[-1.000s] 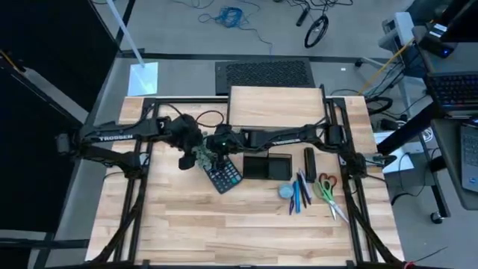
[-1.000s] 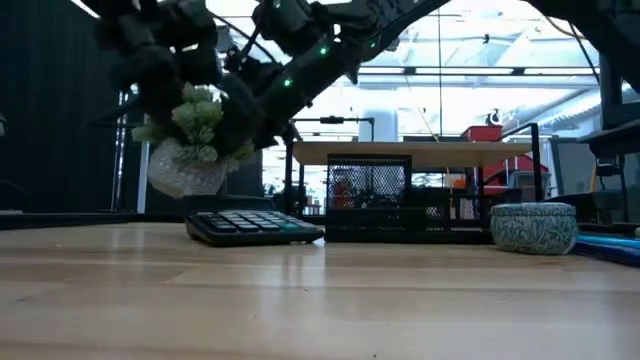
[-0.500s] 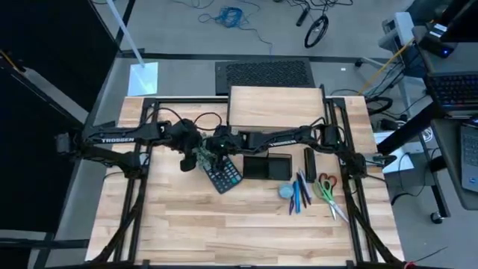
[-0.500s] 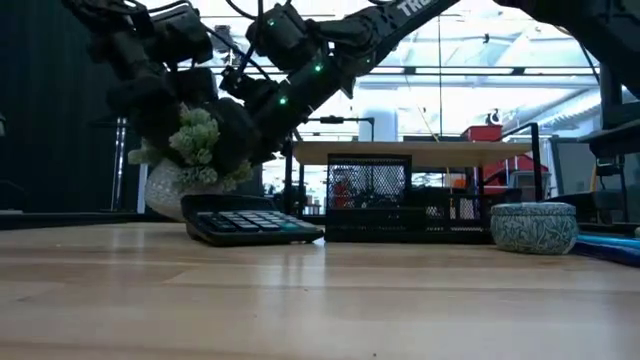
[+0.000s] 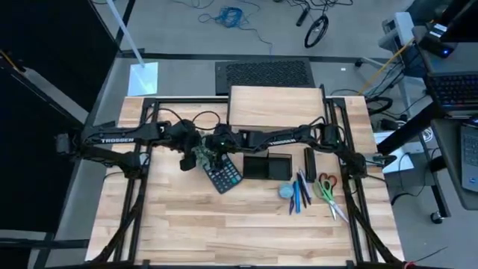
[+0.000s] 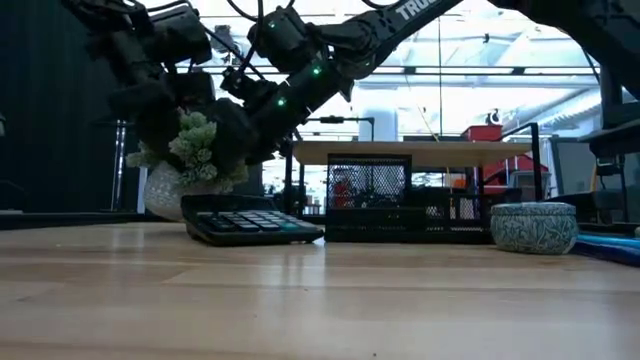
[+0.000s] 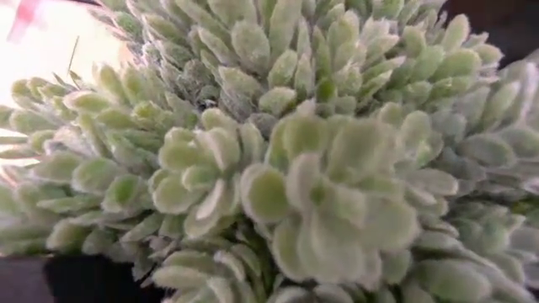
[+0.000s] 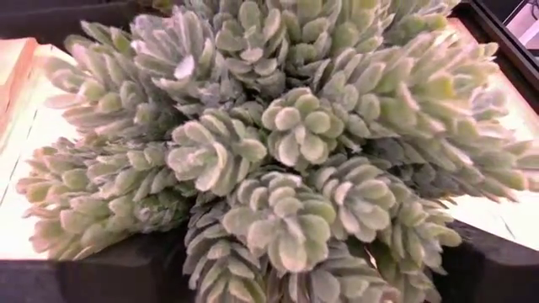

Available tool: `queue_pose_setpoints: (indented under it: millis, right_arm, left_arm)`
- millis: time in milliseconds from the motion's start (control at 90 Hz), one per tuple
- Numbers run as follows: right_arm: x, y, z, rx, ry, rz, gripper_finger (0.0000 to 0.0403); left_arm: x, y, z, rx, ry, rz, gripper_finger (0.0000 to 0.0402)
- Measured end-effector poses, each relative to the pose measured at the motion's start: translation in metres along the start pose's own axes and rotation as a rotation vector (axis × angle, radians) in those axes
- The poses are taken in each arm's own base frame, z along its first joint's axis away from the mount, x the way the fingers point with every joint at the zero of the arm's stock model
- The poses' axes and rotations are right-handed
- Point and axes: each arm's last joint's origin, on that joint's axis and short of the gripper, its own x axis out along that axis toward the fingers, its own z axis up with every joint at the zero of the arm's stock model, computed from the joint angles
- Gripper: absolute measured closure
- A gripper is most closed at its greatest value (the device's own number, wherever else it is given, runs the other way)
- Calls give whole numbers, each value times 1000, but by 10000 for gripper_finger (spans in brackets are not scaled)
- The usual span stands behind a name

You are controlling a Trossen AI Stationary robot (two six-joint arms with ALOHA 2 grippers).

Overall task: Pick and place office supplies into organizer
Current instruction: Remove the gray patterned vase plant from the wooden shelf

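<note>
Fuzzy green plant (image 5: 202, 155) between both pincers, grip unclear, beside calculator (image 5: 223, 175) and organizer (image 5: 267, 166).

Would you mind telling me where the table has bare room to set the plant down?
The table's whole near half, in front of the calculator, is bare. Crowded: around the organizer, pens and scissors.
</note>
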Motion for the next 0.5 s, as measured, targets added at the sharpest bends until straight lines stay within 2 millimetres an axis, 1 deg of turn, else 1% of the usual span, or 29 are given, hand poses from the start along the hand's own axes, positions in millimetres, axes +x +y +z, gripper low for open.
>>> queue_pose_setpoints:
  millis: [156, 289, 500]
  right_arm:
    - [0, -3, 0, 9, 14, 6, 108]
    - [-2, -7, 1, 14, 19, 4, 108]
    - [-2, -7, 3, 12, 4, -2, 108]
  left_arm:
    - [0, 0, -5, -12, 56, -4, 102]
    - [-2, 0, -4, -27, 64, -4, 102]
    - [-2, 0, -3, -5, 64, -7, 102]
